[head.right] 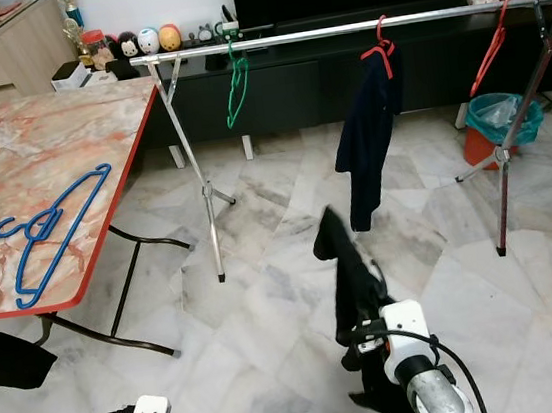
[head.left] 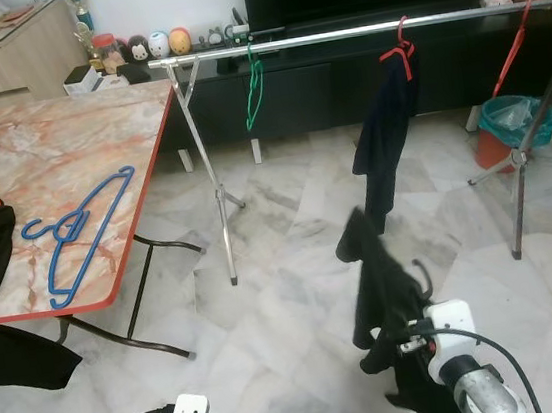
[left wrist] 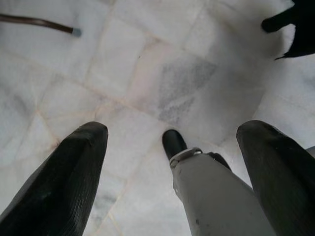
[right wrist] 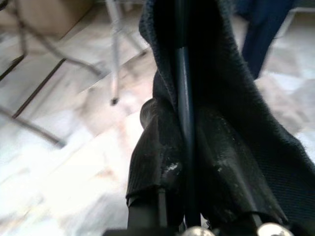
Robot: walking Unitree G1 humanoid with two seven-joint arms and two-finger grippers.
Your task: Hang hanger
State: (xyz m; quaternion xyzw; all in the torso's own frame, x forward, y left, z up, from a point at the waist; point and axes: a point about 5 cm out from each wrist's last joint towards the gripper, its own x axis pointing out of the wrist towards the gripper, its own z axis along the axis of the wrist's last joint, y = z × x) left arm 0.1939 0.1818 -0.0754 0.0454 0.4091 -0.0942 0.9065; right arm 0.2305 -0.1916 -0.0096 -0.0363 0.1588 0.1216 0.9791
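the right gripper (right wrist: 184,162) pinches a dark hanger (right wrist: 183,73) draped with a black garment (head.left: 381,284), held low, well short of the drying rail (head.left: 355,30). the left gripper (left wrist: 172,162) hangs spread over the floor. carrying underway; hooking on the rail remains.

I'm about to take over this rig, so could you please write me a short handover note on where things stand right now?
Right gripper: shut on a dark hanger carrying a black garment, held low in front of the robot.
Left gripper: open, idle, pointing at the marble floor.
Rail: already holds a green hanger, a red hanger with a dark garment, and another red hanger.
Blue hanger lies on the table.
Left: lift the held hanger onto the rail, perhaps into the gap between the green and red hangers.
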